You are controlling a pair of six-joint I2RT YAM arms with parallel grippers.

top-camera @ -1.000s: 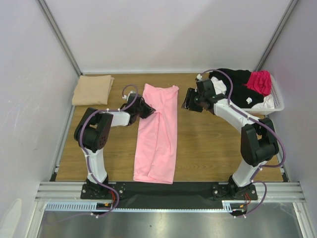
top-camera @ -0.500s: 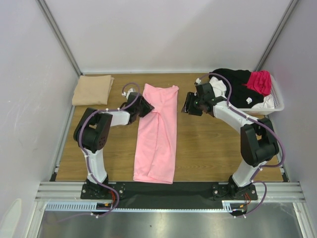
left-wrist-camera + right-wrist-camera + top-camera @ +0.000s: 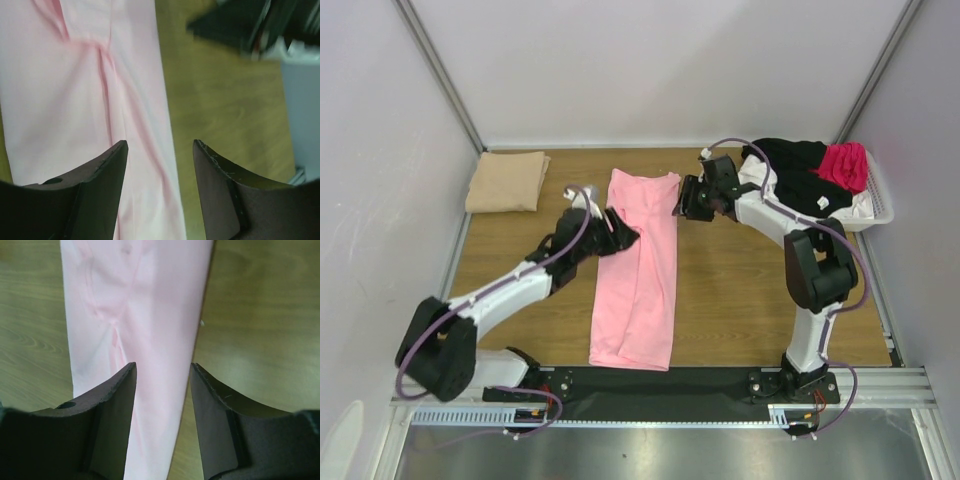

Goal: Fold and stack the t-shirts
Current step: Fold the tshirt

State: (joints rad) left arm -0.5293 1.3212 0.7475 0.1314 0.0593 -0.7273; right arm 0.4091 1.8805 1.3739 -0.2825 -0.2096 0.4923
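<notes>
Pink t-shirt [image 3: 635,290] lies mid-table, folded into a long narrow strip running near to far. Left gripper [image 3: 623,232] hangs over its left edge toward the far end, jaws parted, nothing between them. Right gripper [image 3: 682,203] sits at the far right corner, jaws likewise apart and empty. Tan t-shirt [image 3: 507,181] folded, far left corner. Black t-shirt [image 3: 800,170] and magenta t-shirt [image 3: 845,165] heaped in white basket [image 3: 881,213], far right.

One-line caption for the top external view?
Left arm and right arm poise open jaws over the far half of the pink t-shirt; tan t-shirt folded far-left, basket of shirts far-right.
</notes>
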